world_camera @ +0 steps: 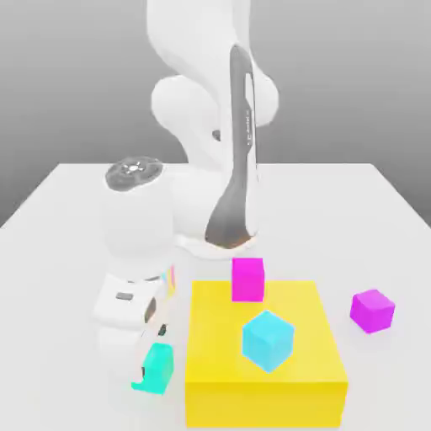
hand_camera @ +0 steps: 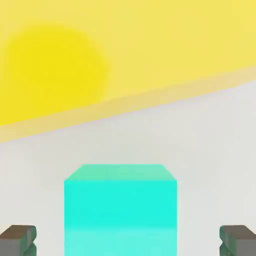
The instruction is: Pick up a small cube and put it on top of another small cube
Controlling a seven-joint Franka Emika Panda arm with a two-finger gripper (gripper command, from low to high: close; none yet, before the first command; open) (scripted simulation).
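From where I stand, with the exterior view as a clock face centred on the yellow block (world_camera: 206, 341), the small teal cube (world_camera: 158, 368) sits on the pale table (world_camera: 383, 379) around 9 o'clock, a shade toward 8. It is just beside the block, with a strip of bare table between them. The white robot arm (world_camera: 202, 198) rises around 12 o'clock, behind the block, and bends over so its hand (world_camera: 130, 311) hangs down on the 9 o'clock side, low at the teal cube and hiding a bit of it.

The gripper (hand_camera: 128, 241) is open, its claw released and grasping nothing. In the hand view the teal cube lies between the two fingertips (hand_camera: 20, 240), with a gap on either side, so neither of them touches it there.

The hot-pink magenta cube (world_camera: 247, 280) rests on top of the yellow block near its 12 o'clock edge, and nothing is stacked on it. The sky-blue cube (world_camera: 268, 339) is on the block too, toward 6 o'clock from the pink one and apart from it, turned so that a corner points my way. Out between 2 and 3 o'clock, the purple-violet cube (world_camera: 372, 311) sits on the table, well apart from the teal one.
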